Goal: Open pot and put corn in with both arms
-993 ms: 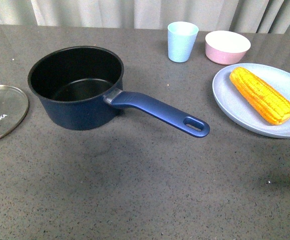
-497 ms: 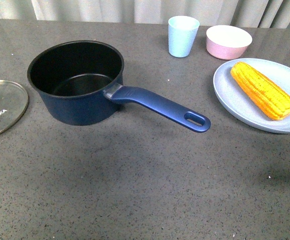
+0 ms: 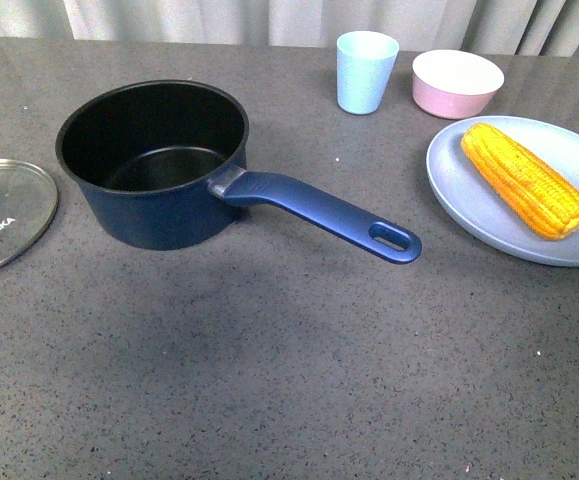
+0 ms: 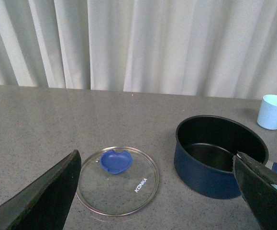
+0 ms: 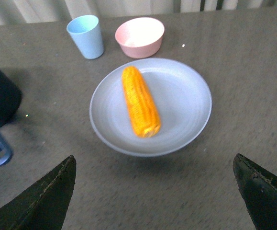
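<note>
Grey speckled surface (image 3: 289,380) was backed by pale curtains (image 3: 219,18) along the top of the front frame. At the left edge the glass lid (image 3: 4,215) was seen lying flat on the surface, apart from the pot (image 3: 154,165), so the opening was judged done. The pot was found left of centre, upright and empty, its handle (image 3: 314,212) pointed toward the lower right. At the upper right a pale blue cup (image 3: 366,72) and a pink bowl (image 3: 456,83) were set side by side. At the right edge the corn (image 3: 524,180) was laid on a blue-grey plate (image 3: 464,195), well apart from the pot; moving it into the pot was judged to be all that was left. In the left wrist view the left gripper (image 4: 156,155) was faced toward lid and pot, its jaws wide apart with nothing held. In the right wrist view the right gripper (image 5: 153,158) was aimed at the corn, jaws likewise spread and empty.
</note>
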You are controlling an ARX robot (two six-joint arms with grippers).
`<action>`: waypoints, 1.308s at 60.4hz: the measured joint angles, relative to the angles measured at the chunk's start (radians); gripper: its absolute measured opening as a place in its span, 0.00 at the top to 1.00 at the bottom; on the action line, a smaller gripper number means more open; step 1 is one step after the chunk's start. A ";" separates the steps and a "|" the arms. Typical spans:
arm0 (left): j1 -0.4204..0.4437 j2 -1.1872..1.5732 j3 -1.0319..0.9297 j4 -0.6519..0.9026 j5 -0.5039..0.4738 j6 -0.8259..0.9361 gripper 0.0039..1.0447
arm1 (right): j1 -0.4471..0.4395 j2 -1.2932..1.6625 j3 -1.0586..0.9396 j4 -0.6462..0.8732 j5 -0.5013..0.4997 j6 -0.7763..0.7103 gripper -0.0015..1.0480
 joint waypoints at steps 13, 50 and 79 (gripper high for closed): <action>0.000 0.000 0.000 0.000 0.000 0.000 0.08 | 0.117 0.416 0.215 0.051 0.099 -0.158 0.09; 0.000 0.000 0.000 0.000 0.000 0.000 0.08 | 0.281 0.831 0.534 -0.038 0.203 -0.221 0.09; 0.000 0.000 0.000 0.000 0.000 0.000 0.08 | 0.311 0.914 0.574 -0.050 0.237 -0.212 0.37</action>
